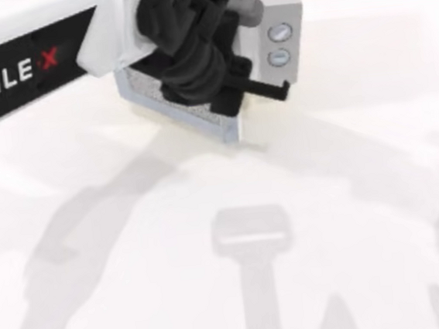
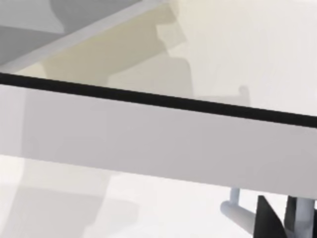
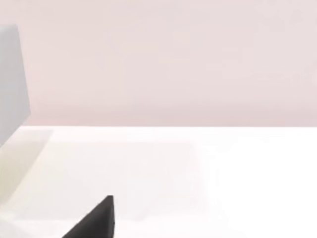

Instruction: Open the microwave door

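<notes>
Beside the black left gripper [image 1: 263, 90], the microwave [image 1: 283, 18] is light grey, its two knobs [image 1: 279, 44] a darker grey; the microwave door [image 1: 175, 106] under the gripper shows a speckled window (pale-framed). The table [image 1: 212, 251] is white.

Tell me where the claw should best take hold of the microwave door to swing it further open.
Probably its free edge, the end swung away from the knobs. The microwave door stands ajar, hinged at its left end, exposing that edge; come from the left, where the left claw is. The right claw sits apart.
</notes>
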